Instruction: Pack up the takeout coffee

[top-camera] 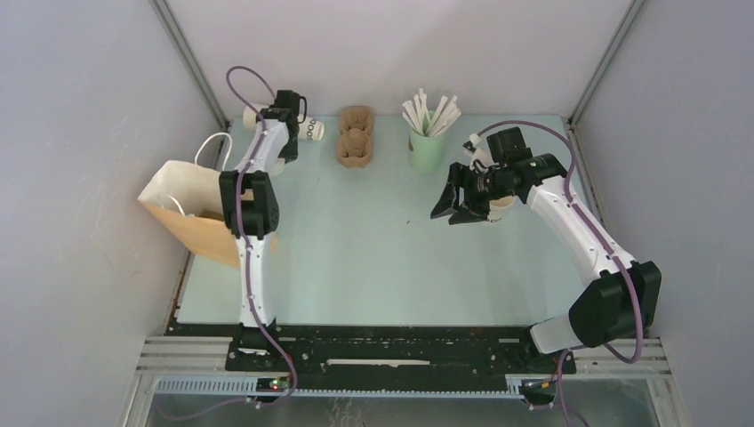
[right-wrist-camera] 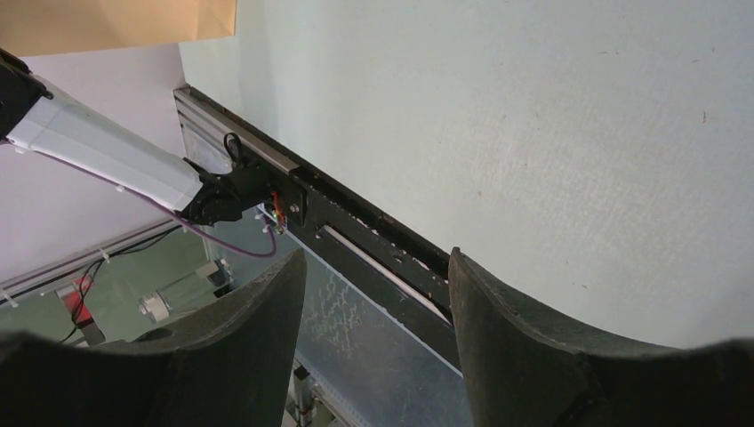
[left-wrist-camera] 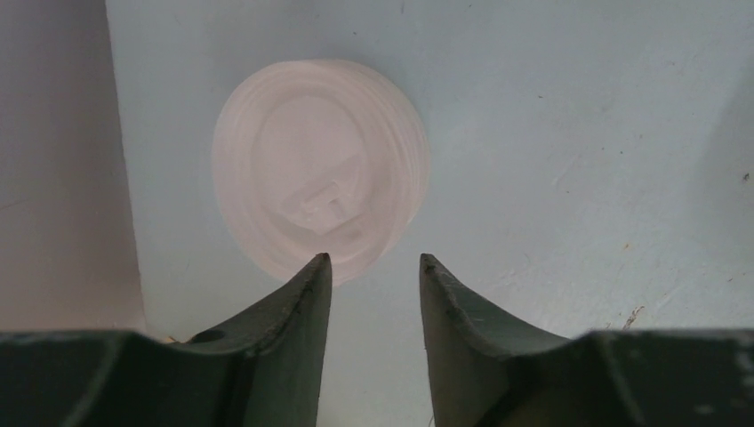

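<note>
A white round lid (left-wrist-camera: 320, 169) lies flat on the pale green table, just ahead of my left gripper (left-wrist-camera: 372, 260). That gripper points down at the table; its jaws stand open and empty, and the left fingertip overlaps the lid's near edge. In the top view the left arm (top-camera: 267, 142) reaches to the far left corner. My right gripper (top-camera: 455, 212) hovers over the right half of the table, open and empty (right-wrist-camera: 378, 253). A bit of a cream cup (top-camera: 501, 203) shows beneath the right wrist, mostly hidden by the arm.
A brown paper bag (top-camera: 191, 213) with white handles stands open at the left edge. At the back are a lying stack of nested cups (top-camera: 307, 131), a brown cup carrier (top-camera: 356, 138) and a pale green cup of white sticks (top-camera: 427, 142).
</note>
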You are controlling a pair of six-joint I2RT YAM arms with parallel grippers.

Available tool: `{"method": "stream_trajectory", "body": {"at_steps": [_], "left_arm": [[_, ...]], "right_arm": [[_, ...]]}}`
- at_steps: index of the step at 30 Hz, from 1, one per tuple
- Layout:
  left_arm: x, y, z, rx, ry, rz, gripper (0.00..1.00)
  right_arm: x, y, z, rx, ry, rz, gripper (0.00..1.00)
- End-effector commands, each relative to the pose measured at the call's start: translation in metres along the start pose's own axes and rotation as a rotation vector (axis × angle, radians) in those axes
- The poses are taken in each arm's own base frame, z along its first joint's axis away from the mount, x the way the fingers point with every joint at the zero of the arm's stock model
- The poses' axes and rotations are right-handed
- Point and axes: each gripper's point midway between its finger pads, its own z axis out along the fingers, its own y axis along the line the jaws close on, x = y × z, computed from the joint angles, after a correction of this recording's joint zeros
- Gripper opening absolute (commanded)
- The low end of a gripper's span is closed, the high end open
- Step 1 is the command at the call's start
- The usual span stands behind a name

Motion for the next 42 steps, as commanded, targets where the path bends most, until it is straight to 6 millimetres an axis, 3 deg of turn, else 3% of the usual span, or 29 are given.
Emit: {"method": "stream_trajectory", "body": {"at_steps": [1,10,29,30,33,42], "left_arm": [[-0.025,0.005,-0.007,0.017,-0.069,-0.016,0.43],[-0.024,0.01,-0.004,0.012,-0.065,-0.015,0.32],[-0.022,0.007,0.004,0.043,-0.06,0.009,0.27],[-0.023,0.007,0.004,0.043,-0.061,0.008,0.26],[-0.023,0.008,0.004,0.036,-0.061,0.01,0.11],[-0.027,0.014,-0.001,0.021,-0.077,0.011,0.09]], "right_arm": [[-0.008,0.009,-0.005,-0.028,-0.023,-0.045,0.68],[-0.009,0.009,-0.004,-0.032,-0.021,-0.043,0.67],[-0.009,0.009,-0.001,-0.038,-0.011,-0.04,0.66],[-0.008,0.009,0.0,-0.037,-0.01,-0.039,0.66],[-0.009,0.009,0.0,-0.04,-0.009,-0.038,0.66],[-0.009,0.008,0.0,-0.037,-0.009,-0.039,0.66]]}}
